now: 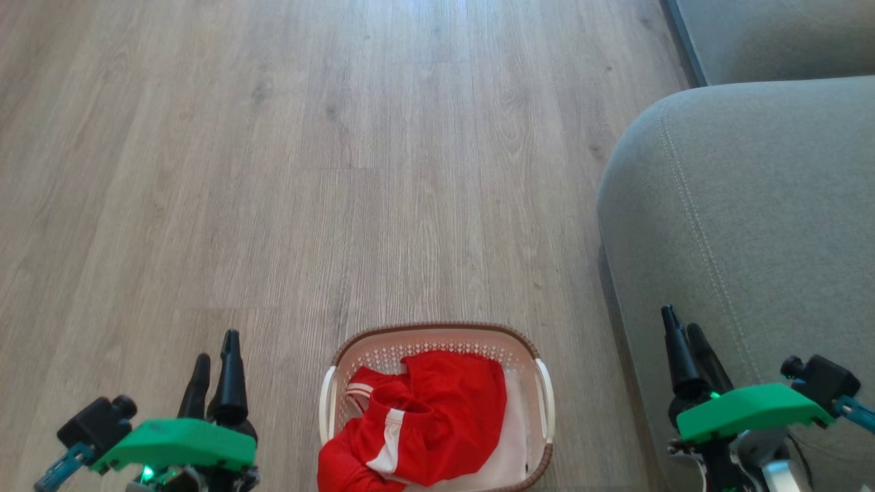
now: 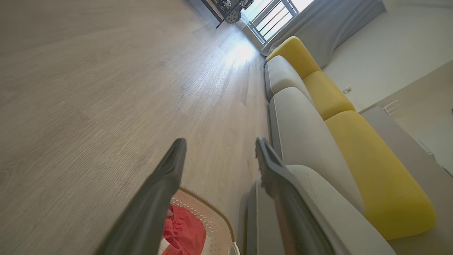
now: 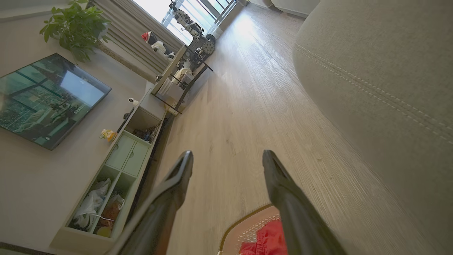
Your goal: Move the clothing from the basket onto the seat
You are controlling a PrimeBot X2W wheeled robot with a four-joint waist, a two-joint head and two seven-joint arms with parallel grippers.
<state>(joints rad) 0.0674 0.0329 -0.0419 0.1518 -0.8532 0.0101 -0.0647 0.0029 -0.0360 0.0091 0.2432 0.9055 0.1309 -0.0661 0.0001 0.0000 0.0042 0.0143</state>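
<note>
— What was under you?
— Pale wood-look floor (image 1: 273,171), running open across your head view's left and centre; the grey seat (image 1: 752,225) rose at the right edge.
— And the clothing (image 1: 437,410)?
— Heaped in the basket (image 1: 437,328) at bottom centre, whose near end the frame cut off. Your left gripper (image 1: 217,347) and right gripper (image 1: 680,320) both stood wide, holding nothing.

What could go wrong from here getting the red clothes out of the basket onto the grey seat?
1. The clothing lies bunched and spills over the near-left rim of the basket; one pinch might lift only part, dragging the rest or tipping it.
2. The right hand, open, hangs close to the seat; a swing could brush it.
</note>
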